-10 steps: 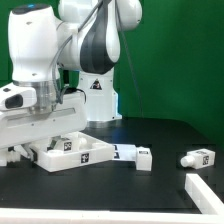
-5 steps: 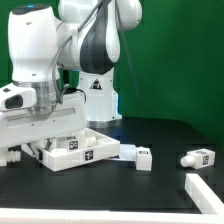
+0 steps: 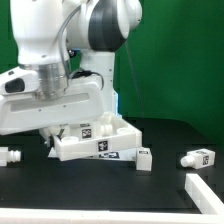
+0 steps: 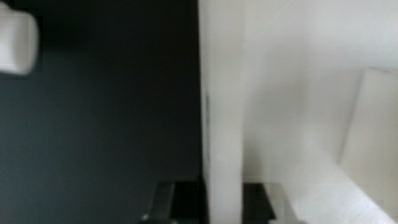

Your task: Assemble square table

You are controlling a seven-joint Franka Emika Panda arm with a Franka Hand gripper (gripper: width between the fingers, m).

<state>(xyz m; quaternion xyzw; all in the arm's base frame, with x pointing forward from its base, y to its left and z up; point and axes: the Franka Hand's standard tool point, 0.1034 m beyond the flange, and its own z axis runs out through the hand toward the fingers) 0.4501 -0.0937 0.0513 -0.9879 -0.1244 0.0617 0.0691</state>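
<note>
The white square tabletop [image 3: 97, 142] with raised corner sockets and black-and-white tags hangs tilted just above the black table, left of centre in the exterior view. In the wrist view my gripper [image 4: 222, 198] is shut on the tabletop's edge [image 4: 228, 100], with a dark finger [image 4: 176, 200] on each side of it. In the exterior view the tabletop mostly hides the fingers. Three short white legs lie loose on the table. One leg [image 3: 10, 157] is at the exterior view's left, one leg [image 3: 145, 157] is by the tabletop's right corner, and one leg [image 3: 197, 158] is further right.
A white bar [image 3: 205, 188] lies at the exterior view's lower right near the table's front edge. The robot's base [image 3: 100, 100] stands behind the tabletop. A white rounded part [image 4: 15, 42] shows at the wrist view's corner.
The arm has risen and shifted to the exterior view's right, lifting the tabletop off the table and tilting it. The leg at the left has stayed in view.
</note>
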